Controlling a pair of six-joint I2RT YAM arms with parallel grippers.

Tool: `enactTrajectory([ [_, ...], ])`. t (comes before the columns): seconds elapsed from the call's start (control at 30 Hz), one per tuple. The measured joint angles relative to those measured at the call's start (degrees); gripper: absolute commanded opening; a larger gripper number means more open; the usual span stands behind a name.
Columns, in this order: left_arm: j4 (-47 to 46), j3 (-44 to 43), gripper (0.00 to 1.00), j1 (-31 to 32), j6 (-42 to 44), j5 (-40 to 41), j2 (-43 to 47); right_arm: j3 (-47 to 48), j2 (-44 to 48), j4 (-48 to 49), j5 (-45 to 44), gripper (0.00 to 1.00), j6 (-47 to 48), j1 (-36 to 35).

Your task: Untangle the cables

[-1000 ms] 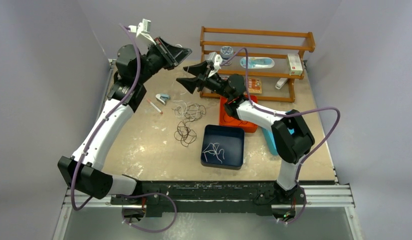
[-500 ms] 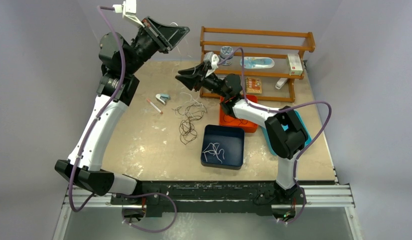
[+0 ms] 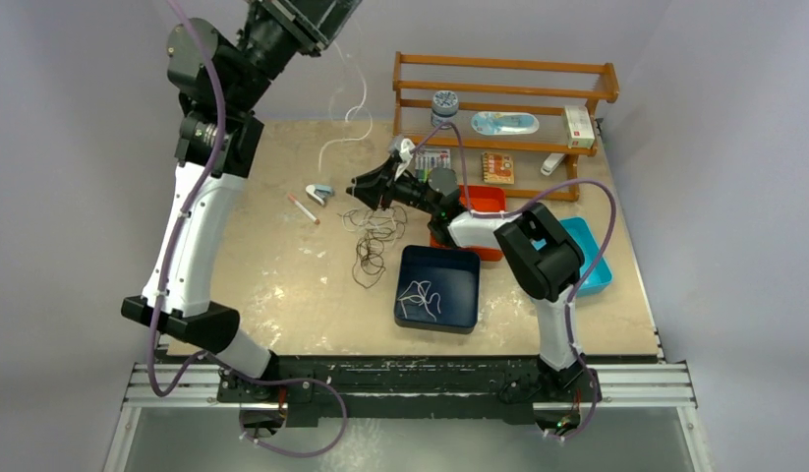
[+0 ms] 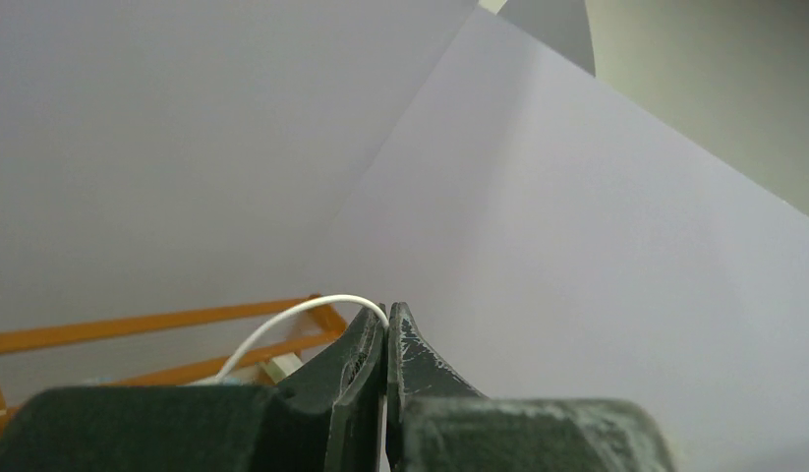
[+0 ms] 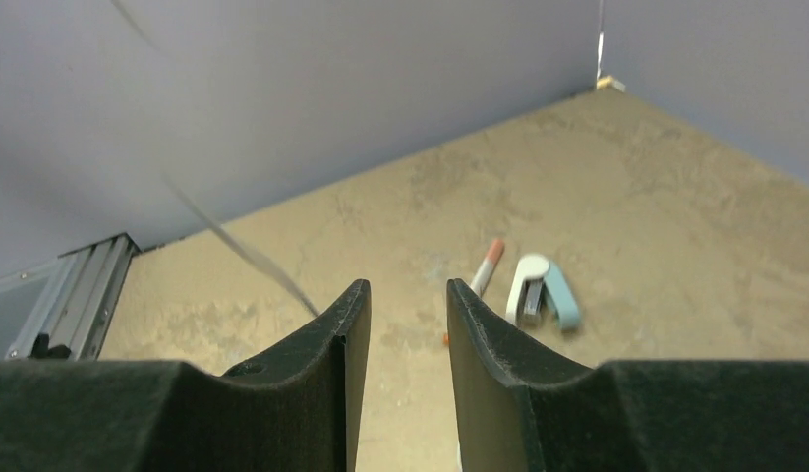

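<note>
Top external: left end effector (image 4: 386, 326) is high at 11 o'clock, clamped fully on the white cable (image 3: 353, 103), which dangles above the surface (image 3: 282, 285). Right end effector (image 5: 398, 295) is slightly parted with nothing seen between its fingers, low by the dark cable tangle (image 3: 371, 236), 10 o'clock of the navy tray (image 3: 469, 295).

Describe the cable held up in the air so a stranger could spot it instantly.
Find the wooden rack at the back; left of it the left hand is raised high. The white cable pinched in it hangs downward; the dark cables lie flat.
</note>
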State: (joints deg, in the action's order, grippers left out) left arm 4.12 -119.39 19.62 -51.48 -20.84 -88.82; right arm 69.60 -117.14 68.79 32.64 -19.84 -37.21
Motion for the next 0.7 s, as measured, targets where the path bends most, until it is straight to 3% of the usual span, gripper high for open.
enactTrajectory([
  [0.37,2.78,-18.84,0.0,-2.03,3.1,7.23,-5.81,-2.54,-3.98,-2.89,-0.11,0.36,2.34,-1.79],
  [0.7,1.97,-15.1,0.0,-4.31,3.45,9.44,-5.97,-11.85,1.01,-3.82,-1.25,0.5,3.85,-2.01],
])
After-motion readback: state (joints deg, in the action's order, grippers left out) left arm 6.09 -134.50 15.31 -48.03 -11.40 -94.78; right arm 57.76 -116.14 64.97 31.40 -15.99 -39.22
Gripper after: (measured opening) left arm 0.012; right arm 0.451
